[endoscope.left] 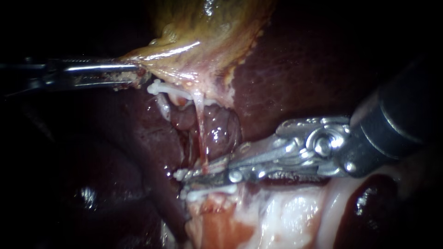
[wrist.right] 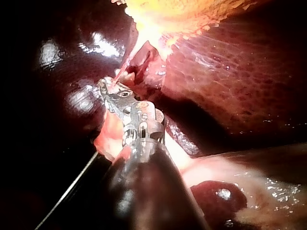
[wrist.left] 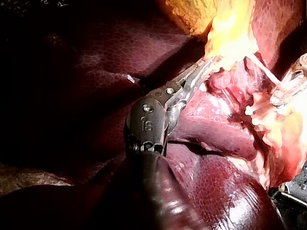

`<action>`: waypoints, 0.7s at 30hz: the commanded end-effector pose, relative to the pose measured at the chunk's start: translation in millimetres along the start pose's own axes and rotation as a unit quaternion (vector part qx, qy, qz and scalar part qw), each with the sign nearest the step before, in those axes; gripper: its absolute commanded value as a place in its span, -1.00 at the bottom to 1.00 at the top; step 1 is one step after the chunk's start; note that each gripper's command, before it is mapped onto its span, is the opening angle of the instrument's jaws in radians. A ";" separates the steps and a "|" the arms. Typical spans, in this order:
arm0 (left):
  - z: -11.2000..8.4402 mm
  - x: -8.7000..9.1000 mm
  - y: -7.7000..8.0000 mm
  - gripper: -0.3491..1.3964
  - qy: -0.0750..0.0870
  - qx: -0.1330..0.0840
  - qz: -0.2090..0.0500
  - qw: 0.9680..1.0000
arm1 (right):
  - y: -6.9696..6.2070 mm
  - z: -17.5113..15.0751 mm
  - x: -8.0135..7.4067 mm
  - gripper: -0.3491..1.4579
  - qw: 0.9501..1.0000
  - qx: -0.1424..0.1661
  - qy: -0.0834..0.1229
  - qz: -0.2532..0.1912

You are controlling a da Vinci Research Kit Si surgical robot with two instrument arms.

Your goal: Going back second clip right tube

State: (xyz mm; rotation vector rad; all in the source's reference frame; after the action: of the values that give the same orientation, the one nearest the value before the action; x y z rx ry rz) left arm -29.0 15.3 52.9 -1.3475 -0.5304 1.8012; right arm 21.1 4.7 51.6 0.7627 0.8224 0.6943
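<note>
Dark liver (endoscope.left: 295, 69) fills the background. At upper left, the left instrument (endoscope.left: 138, 77) is clamped on the gallbladder (endoscope.left: 207, 41) edge. Lower centre, the right instrument (endoscope.left: 190, 180) has its jaws slightly parted at the foot of the right tube (endoscope.left: 200, 124), with a white clip (endoscope.left: 181, 174) at their tips.

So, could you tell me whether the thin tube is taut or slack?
Taut: the tube runs straight from the gallbladder to the right instrument.

So the slim metal left instrument (endoscope.left: 140, 76) is clamped on the yellowish gallbladder (endoscope.left: 207, 41). The silver right instrument (endoscope.left: 190, 180) sits across the thin pale tube (endoscope.left: 200, 121), right beside small white clips (endoscope.left: 181, 174). Dark red liver (endoscope.left: 300, 69) behind.
</note>
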 end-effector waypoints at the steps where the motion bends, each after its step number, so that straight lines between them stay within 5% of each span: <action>1: 0.0 0.0 0.0 -1.00 0.000 0.000 0.000 1.000 | 0.0 0.0 0.0 -1.00 1.000 0.000 0.000 0.000; 4: 0.0 0.0 0.0 -1.00 0.000 0.000 0.000 1.000 | 0.1 0.2 -0.1 -1.00 1.000 0.001 0.003 0.000; 12: 0.1 0.0 0.0 -1.00 0.000 0.000 0.000 1.000 | 3.0 2.1 -1.6 -0.20 0.997 0.039 0.073 0.001; 17: 0.0 0.0 0.0 -1.00 0.000 0.000 0.000 1.000 | 5.2 2.6 -2.7 -0.13 0.997 0.033 0.070 -0.020; 21: 0.0 0.0 0.0 -1.00 0.000 0.000 0.000 1.000 | 5.8 2.4 -2.8 -0.07 0.995 -0.009 0.066 -0.069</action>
State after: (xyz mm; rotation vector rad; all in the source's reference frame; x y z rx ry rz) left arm -29.0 15.4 52.9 -1.3475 -0.5301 1.8012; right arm 20.2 4.9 58.5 0.6150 0.9746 0.6177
